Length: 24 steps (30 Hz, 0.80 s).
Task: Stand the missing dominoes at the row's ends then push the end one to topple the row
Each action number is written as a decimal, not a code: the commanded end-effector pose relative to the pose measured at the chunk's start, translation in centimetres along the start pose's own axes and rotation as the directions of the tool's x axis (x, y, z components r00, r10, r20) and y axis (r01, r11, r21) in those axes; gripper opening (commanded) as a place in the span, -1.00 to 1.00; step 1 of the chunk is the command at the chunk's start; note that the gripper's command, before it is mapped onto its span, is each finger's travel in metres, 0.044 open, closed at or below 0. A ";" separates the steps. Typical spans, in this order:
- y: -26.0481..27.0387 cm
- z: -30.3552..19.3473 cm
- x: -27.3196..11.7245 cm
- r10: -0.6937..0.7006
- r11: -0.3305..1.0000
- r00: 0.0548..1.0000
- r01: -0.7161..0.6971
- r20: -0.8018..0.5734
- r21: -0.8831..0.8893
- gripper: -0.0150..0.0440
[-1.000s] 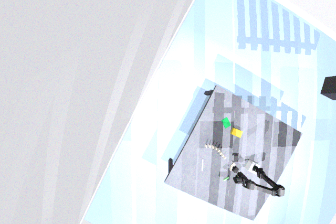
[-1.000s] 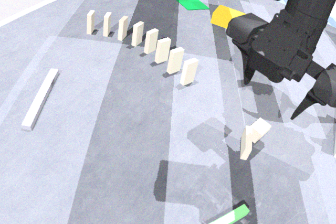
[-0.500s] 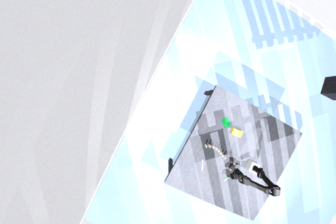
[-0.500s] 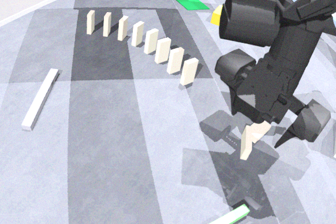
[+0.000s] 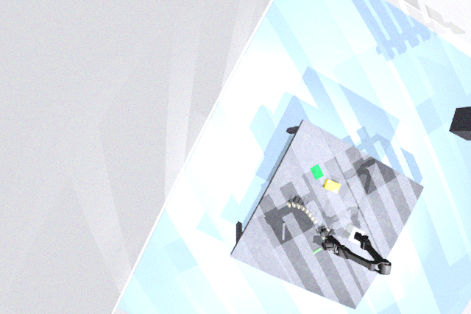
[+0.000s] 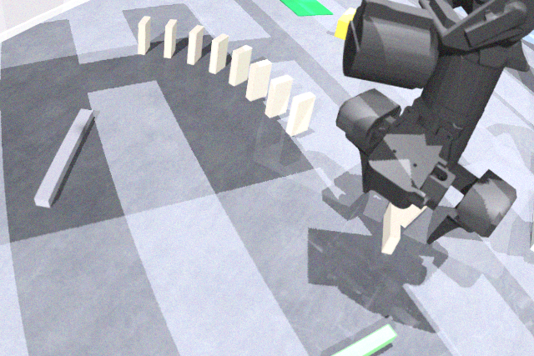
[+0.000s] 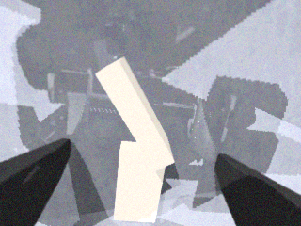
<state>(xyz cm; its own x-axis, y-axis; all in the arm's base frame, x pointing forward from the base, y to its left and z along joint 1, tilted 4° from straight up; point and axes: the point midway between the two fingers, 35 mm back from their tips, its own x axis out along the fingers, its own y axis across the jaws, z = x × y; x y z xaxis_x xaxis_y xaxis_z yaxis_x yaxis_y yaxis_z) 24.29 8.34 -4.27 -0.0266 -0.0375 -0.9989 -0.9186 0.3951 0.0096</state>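
Note:
Several cream dominoes stand upright in a curved row, from the far end domino (image 6: 144, 36) to the near end domino (image 6: 300, 114). Two loose dominoes lie touching apart from the row: a narrow-looking one (image 6: 390, 233) (image 7: 132, 105) on its long narrow side, and a broader one (image 6: 407, 214) (image 7: 137, 193) flat against it. My gripper (image 5: 323, 231) (image 6: 400, 223) (image 7: 145, 153) is open above these two, with its fingers on either side of them in the wrist view. It holds nothing. The arm partly hides the flat domino in the exterior view.
A pale grey bar (image 6: 64, 157) (image 5: 283, 230) lies left of the row. A light green bar (image 6: 366, 343) (image 5: 317, 250) lies near the front. A green square (image 6: 301, 2) (image 5: 316, 171) and a yellow block (image 6: 344, 25) (image 5: 332, 185) are beyond the row.

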 end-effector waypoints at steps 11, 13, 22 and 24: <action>0.2 0.0 0.2 0.006 1.000 1.000 -0.006 0.002 0.000 -0.13; 0.2 0.0 0.2 0.006 1.000 1.000 -0.006 0.002 0.000 -0.13; 0.1 0.0 -0.6 0.006 1.000 1.000 -0.006 0.002 0.000 -0.13; 0.0 -0.1 -2.8 0.006 1.000 1.000 -0.006 0.002 0.000 -0.13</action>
<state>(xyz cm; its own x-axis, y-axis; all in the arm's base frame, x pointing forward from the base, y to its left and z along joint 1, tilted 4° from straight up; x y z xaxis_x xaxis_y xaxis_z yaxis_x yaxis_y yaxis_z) 23.80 8.17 -3.65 -0.0476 -0.0449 -0.9979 -0.9183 0.3951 0.0260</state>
